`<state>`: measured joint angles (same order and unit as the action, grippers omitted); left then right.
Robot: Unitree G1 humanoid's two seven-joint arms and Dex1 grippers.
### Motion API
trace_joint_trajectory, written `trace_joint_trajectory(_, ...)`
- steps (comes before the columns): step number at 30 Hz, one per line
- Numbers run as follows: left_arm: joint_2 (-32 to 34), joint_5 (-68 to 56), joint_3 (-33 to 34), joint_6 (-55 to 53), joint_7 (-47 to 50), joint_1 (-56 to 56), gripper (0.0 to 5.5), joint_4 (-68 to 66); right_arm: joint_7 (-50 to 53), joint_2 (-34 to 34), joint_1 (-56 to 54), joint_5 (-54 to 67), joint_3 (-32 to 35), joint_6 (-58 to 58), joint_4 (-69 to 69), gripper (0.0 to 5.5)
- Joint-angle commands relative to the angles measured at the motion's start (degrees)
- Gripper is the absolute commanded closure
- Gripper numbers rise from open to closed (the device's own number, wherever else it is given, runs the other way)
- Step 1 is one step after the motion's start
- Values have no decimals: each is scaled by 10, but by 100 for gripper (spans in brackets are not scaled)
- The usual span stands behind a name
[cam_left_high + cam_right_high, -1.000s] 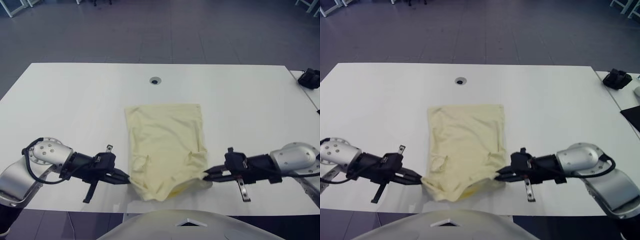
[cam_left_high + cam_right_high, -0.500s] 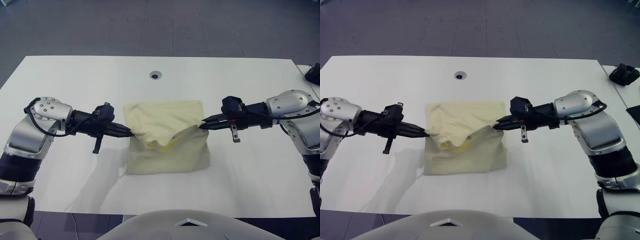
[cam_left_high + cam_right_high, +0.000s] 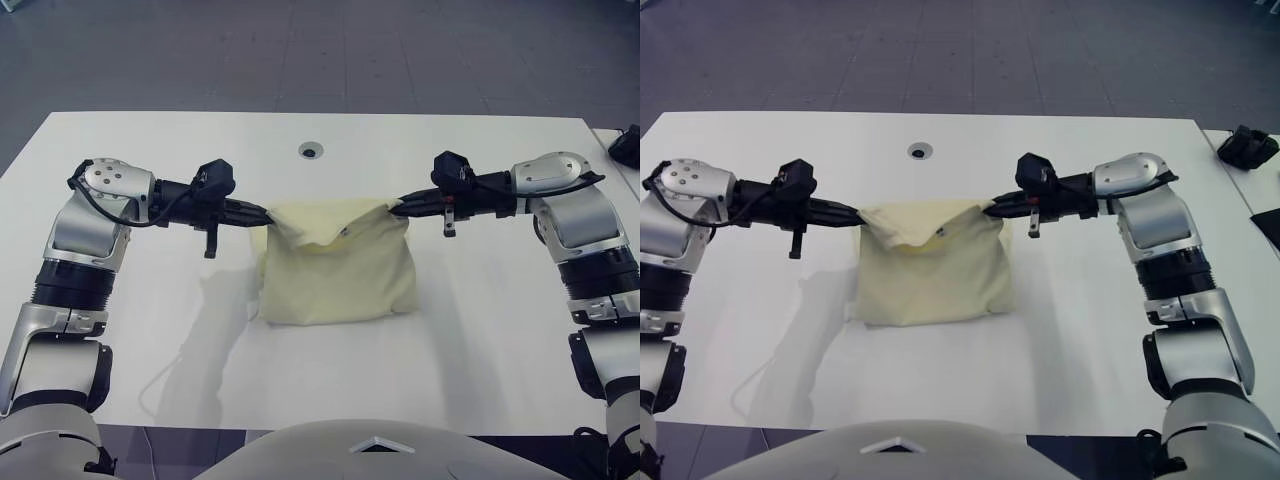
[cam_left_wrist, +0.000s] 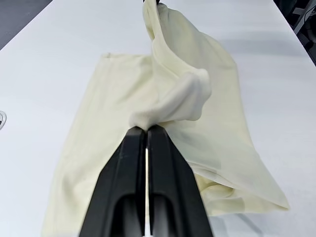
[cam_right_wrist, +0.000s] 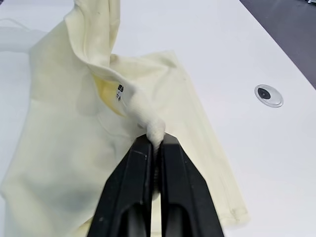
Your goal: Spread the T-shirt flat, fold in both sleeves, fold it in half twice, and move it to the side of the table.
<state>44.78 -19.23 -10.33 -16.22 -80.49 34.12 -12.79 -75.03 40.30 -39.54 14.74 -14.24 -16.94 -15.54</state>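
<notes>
Left eye view: pale yellow, doubled-over T-shirt (image 3: 335,272)

A round cable grommet (image 3: 311,151) is set flush in the far middle of the table (image 3: 150,150). A small black object (image 3: 1247,147) rests on a second white surface (image 3: 1262,180) just beside the table's right end. Grey floor (image 3: 300,50) extends beyond.

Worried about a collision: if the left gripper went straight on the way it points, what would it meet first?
The T-shirt it is shut on: the left gripper points along the raised edge, toward the right gripper facing it. Past the cloth, that gripper likely comes next; depth is unclear.
</notes>
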Motion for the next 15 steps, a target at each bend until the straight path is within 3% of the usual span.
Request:
trace_joint_trajectory(1, -13, 21, 3, 18, 4, 30, 550, -36, -4, -25, -44, -23, 1, 33, -69, 549)
trace_joint_trajectory(15, -60, 59, 17, 57, 40, 110, 550, -156, 34, -90, -140, -70, 26, 128, -257, 549)
